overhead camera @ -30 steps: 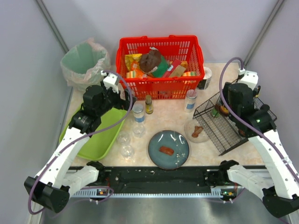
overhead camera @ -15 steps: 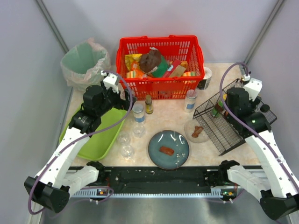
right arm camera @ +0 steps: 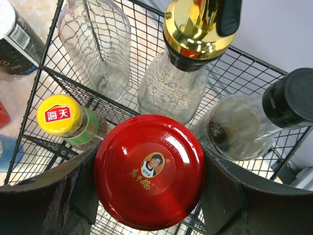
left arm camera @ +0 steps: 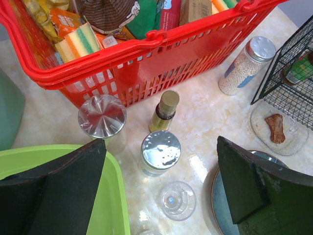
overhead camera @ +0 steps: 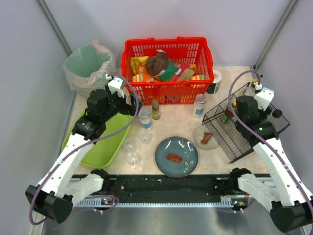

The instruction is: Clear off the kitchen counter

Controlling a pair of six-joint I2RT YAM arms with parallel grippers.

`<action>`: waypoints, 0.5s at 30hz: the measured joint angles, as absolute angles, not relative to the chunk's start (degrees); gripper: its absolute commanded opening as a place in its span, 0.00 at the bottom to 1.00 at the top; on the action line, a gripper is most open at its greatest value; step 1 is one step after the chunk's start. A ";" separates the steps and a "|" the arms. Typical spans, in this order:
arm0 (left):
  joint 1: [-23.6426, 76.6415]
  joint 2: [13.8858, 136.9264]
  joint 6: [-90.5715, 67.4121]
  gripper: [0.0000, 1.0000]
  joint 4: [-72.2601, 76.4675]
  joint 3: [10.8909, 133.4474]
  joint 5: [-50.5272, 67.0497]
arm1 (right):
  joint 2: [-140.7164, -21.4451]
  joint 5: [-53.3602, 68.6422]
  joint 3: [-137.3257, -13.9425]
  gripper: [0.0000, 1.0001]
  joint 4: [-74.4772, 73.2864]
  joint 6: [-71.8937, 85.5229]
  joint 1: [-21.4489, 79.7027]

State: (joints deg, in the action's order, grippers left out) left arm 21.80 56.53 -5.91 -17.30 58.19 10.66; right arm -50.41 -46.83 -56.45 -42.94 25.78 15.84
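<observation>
Gripping a round red-lidded jar, the right hand has edged sideways above the black wire rack, so one more item nears stowing; the left hand hangs wide open over the cluttered pale marble-patterned stone tabletop below.

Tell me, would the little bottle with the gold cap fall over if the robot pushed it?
Probably, if pushed near the top: the little bottle stands tall and narrow on the counter. It looks like smooth glass, so it is likely stiff and maybe slippery. Tipped over, its round body would likely roll.
</observation>
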 measured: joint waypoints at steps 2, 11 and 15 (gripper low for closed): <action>21.80 56.53 -5.91 0.98 -17.32 58.19 10.66 | -50.37 -46.61 -54.89 0.00 -41.89 26.17 15.49; 21.80 56.69 -5.91 0.98 -17.78 58.19 10.66 | -50.24 -44.66 -46.74 0.00 -36.56 27.20 13.32; 21.80 56.90 -5.91 0.99 -18.13 58.19 10.66 | -50.15 -43.81 -43.44 0.00 -33.45 27.27 12.97</action>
State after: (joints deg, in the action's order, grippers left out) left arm 21.80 56.90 -5.91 -18.13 58.19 10.66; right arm -50.15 -43.81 -43.44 -33.45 27.27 12.97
